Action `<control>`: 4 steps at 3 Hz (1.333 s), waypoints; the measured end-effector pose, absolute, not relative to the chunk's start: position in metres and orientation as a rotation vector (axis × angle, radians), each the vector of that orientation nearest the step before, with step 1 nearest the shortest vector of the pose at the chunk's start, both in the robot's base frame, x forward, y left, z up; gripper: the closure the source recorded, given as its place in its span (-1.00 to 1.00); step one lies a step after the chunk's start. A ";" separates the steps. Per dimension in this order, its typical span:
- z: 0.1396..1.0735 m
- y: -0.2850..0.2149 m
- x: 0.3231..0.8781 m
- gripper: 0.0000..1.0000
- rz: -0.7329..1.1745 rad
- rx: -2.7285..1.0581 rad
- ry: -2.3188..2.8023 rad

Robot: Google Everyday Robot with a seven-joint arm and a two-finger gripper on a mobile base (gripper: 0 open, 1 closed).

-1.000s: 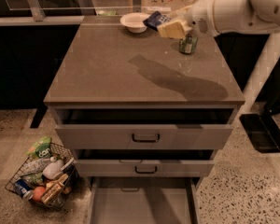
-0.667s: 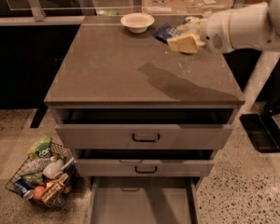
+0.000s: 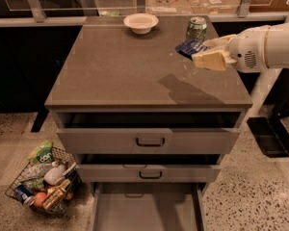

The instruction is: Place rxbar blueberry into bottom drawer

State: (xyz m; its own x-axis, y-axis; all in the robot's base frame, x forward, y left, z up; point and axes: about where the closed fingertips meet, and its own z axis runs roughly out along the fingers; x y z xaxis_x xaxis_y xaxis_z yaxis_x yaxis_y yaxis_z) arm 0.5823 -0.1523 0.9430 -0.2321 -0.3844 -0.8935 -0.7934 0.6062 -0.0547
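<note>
Pincer [image 3: 198, 52] clamped on rxbar blueberry [image 3: 186, 47], above countertop [image 3: 120, 71], near soda can [image 3: 196, 28].

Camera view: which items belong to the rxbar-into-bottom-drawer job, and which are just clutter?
Job:
- rxbar, held in the gripper over the cabinet top's right side
- bottom drawer, pulled open

Lying about:
- can, just behind the rxbar
- bowl, at the back of the top
- basket of items on the floor, left
- top drawer
- middle drawer
</note>
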 end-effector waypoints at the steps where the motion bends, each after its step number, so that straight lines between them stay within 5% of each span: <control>1: 0.949 -0.172 0.577 1.00 0.491 -0.958 1.882; 2: 0.955 -0.191 0.572 1.00 0.465 -0.965 1.919; 4: 0.929 -0.280 0.474 1.00 0.391 -1.041 2.038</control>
